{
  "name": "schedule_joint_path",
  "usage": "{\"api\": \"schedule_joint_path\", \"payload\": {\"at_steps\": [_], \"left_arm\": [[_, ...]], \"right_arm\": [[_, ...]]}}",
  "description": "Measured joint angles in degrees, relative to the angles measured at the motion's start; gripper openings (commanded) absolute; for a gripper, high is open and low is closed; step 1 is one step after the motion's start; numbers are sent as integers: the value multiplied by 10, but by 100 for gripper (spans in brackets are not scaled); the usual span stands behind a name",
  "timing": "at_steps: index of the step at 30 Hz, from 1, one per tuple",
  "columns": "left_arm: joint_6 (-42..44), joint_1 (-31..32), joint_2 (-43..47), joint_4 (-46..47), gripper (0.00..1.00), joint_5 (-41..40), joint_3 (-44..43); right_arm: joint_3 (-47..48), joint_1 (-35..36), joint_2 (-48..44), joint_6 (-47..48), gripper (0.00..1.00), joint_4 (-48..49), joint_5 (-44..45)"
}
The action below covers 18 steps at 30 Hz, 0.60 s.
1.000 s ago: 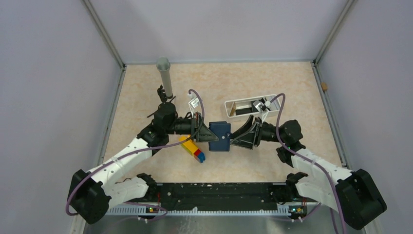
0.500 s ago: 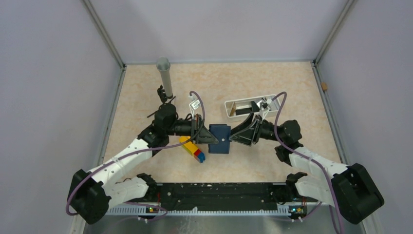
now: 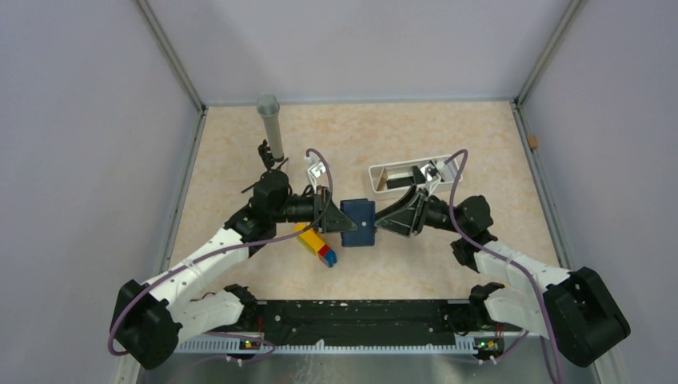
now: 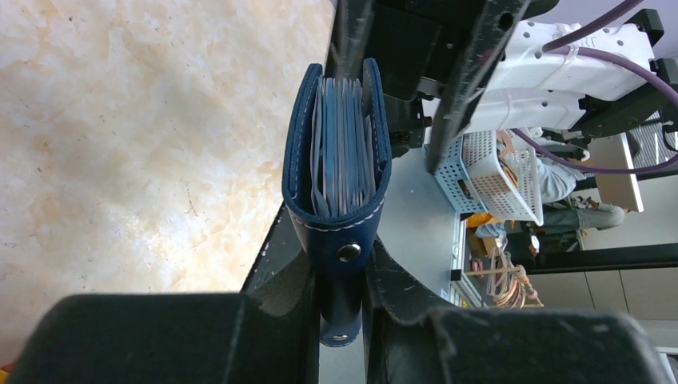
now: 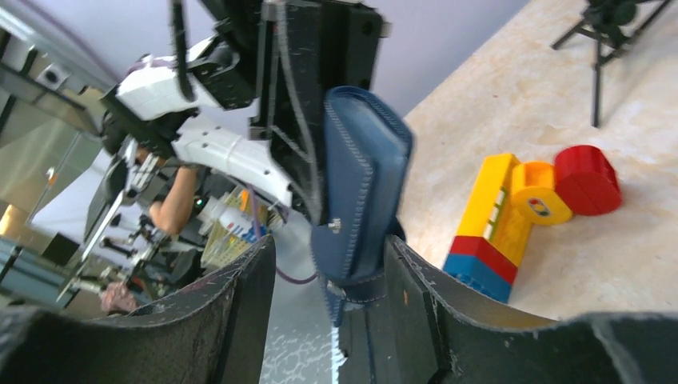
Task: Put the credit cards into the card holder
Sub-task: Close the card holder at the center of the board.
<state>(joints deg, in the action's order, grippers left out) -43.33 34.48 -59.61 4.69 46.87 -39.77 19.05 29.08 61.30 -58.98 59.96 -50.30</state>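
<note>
left end effector (image 4: 340,268) pinches card holder (image 4: 340,160); right end effector (image 5: 332,256) gapes around it, toy bricks (image 5: 512,208) near

Navy card holder (image 3: 358,222) is between both arms; left fingers (image 3: 334,222) seemingly pinch it, toy bricks (image 3: 316,243) beside.

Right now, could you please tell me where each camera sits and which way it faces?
Top external: above, behind both arms, looking down on them.
Left wrist: looks along its jaws, shut on the card holder.
Right wrist: looks past its open jaws at card holder and toy bricks.
All share the card holder.
</note>
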Motion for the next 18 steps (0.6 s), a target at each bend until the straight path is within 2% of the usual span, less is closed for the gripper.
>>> {"api": "schedule_joint_path", "payload": {"at_steps": [4,10,11,12,17,18], "left_arm": [[-1,-1,0,2,0,5,2],[-2,-3,0,12,0,9,12],[0,-3,0,11,0,5,12],[1,-4,0,9,0,1,12],[25,-7,-27,-3,0,-5,7],[29,-7,-41,-4,0,-5,4]], "right_arm": [[0,0,-1,35,64,-69,37],[-8,-1,0,52,72,-94,52],[-8,-1,0,52,75,-93,51],[-8,-1,0,52,84,-93,49],[-2,-1,-12,79,89,-150,55],[0,-1,-15,87,94,-164,59]]}}
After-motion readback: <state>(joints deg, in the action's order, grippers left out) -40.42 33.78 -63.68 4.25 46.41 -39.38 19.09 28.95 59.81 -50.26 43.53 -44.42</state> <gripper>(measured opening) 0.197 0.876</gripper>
